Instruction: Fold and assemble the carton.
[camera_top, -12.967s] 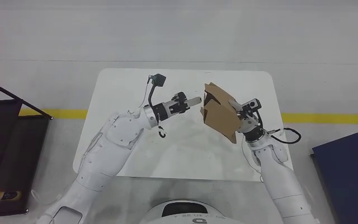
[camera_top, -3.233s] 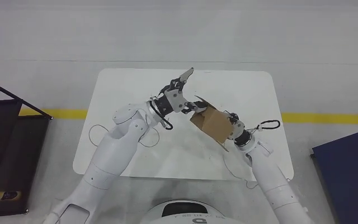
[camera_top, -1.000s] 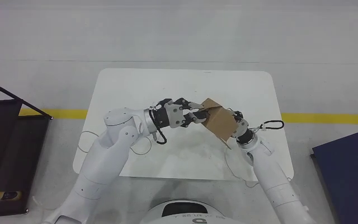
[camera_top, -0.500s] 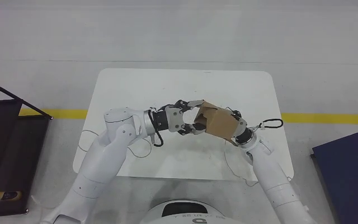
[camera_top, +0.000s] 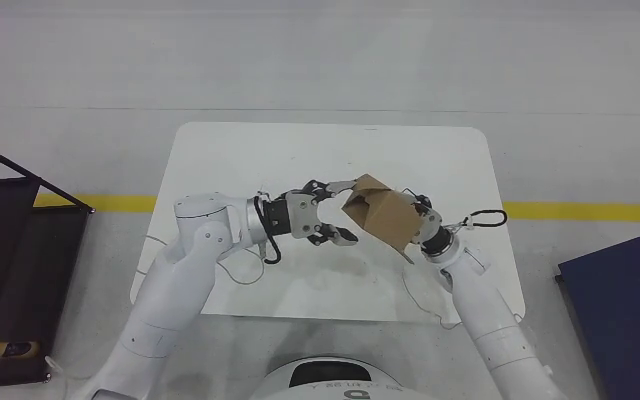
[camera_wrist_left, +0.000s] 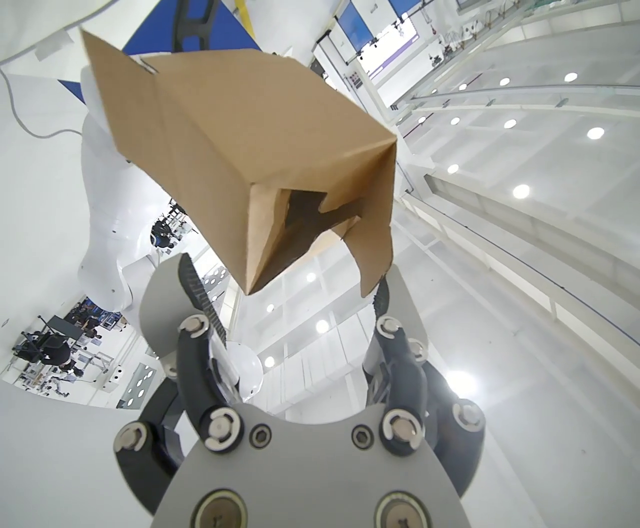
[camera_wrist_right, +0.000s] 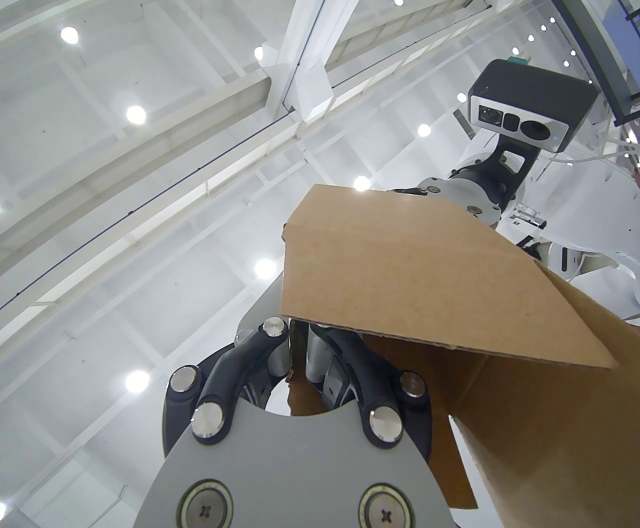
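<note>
Change: against 0.5 s ago, the left gripper has drawn back a little toward its own side; the carton has turned slightly in the right gripper; 13.0 s ago the carton was a looser shape with its flaps spread, and now it is a squared tube
Carton: brown cardboard; held up off the white table, above its middle; tilted; its open end faces the left gripper, with inner flaps partly folded in and 1 pointed flap hanging out
Left gripper: released, jaws spread wide; 1 finger on either side of the carton's open end; the hanging flap's tip lies at 1 finger, though whether they touch I cannot tell
Right gripper: clenched on a flap at the carton's far end, carrying it
Count: 1 carton; 2 grippers; 1 table; 1 yellow floor stripe beyond the table's sides
</note>
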